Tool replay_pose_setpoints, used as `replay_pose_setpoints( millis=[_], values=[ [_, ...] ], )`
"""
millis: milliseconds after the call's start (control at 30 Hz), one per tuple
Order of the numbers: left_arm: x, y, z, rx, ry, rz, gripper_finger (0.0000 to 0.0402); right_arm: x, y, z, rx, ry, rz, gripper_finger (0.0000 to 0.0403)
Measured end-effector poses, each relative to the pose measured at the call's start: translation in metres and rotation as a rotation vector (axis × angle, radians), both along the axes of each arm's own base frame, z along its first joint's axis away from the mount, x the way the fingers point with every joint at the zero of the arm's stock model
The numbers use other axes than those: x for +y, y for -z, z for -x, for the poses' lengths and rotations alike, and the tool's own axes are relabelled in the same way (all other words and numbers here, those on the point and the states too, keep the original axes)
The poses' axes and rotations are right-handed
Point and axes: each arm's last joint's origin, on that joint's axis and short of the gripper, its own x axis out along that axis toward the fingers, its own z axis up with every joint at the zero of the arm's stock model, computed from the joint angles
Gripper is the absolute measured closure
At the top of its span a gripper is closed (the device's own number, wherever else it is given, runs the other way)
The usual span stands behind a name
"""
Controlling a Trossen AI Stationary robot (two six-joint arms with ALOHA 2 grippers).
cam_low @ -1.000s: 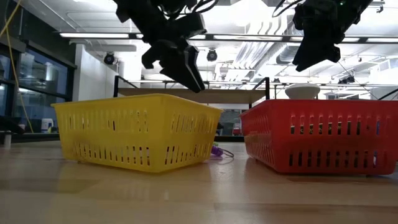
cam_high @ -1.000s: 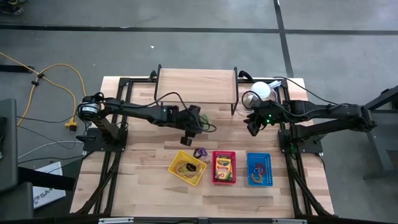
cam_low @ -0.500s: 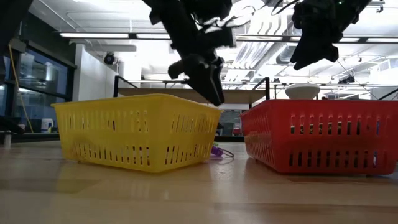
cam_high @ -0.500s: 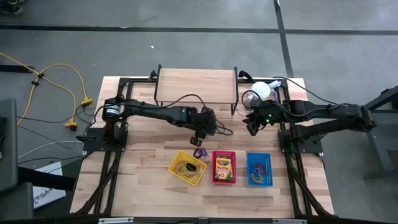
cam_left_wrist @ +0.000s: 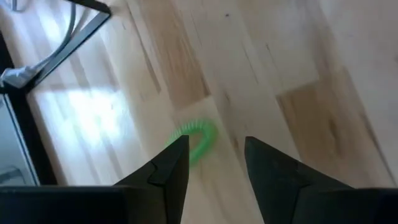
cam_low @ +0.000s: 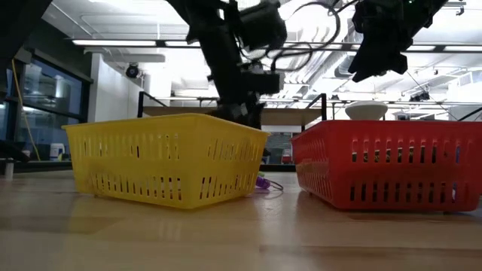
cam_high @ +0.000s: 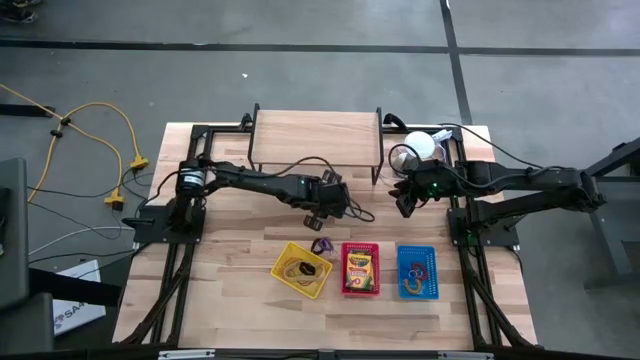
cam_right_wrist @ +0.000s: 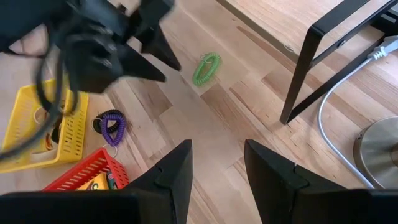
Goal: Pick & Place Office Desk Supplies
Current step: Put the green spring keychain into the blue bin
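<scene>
A green coiled ring lies flat on the bare wood, also seen in the right wrist view. My left gripper is open and points down at it, with the ring just ahead of one finger and nothing touching. In the high view the left gripper hangs over the table's middle, beyond the yellow basket. A purple coiled ring lies on the wood between the yellow and red baskets. My right gripper waits open, raised, at the right.
Three baskets stand in a row near the front edge: yellow with tan bands, red with a crayon box, blue with coloured clips. A wooden shelf on black legs stands at the far side, and a white dome on a metal base beside it.
My left gripper has swung toward the table's right, from over the yellow basket's far side to above the green ring, and has come down lower behind the basket. The rings and baskets have stayed in place.
</scene>
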Motion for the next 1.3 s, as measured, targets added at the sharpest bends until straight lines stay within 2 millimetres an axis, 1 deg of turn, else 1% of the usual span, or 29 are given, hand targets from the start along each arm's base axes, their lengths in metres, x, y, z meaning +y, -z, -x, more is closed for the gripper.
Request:
replay_pose_setpoints(
  millis=[100,267,467,600,733,833,967,1067,1300],
  values=[
    [0.004,0.006,0.0,0.022,-0.008,0.006,0.0254,0.0,0.0,0.0,-0.004,0.0,0.0,0.027],
    [0.012,0.009,-0.001,0.022,-0.017,0.026,0.0254,0.0,-0.001,-0.001,-0.017,0.0,0.001,0.027],
    [0.024,0.01,0.001,0.009,-0.01,0.168,0.0254,0.0,-0.002,-0.001,-0.024,-0.001,0.002,0.027],
    [0.034,0.01,0.002,0.004,-0.014,0.214,0.0254,0.0,-0.002,-0.002,-0.028,0.0,0.002,0.027],
    [0.039,0.01,0.003,0.004,-0.017,0.21,0.0254,0.0,-0.002,-0.002,-0.028,0.0,0.002,0.027],
    [0.04,0.017,0.001,0.03,-0.017,0.168,0.0254,0.0,-0.002,-0.002,-0.028,-0.001,0.002,0.027],
    [0.03,0.029,-0.003,0.08,-0.006,0.057,0.0254,0.0,-0.002,-0.002,-0.028,-0.001,0.002,0.027],
    [0.019,0.034,-0.007,0.092,0.026,-0.01,0.0254,0.0,-0.002,-0.002,-0.033,0.0,0.003,0.027],
    [-0.001,0.032,-0.012,0.08,0.083,-0.148,0.0254,0.0,-0.003,-0.002,-0.039,0.0,0.003,0.027]
  ],
)
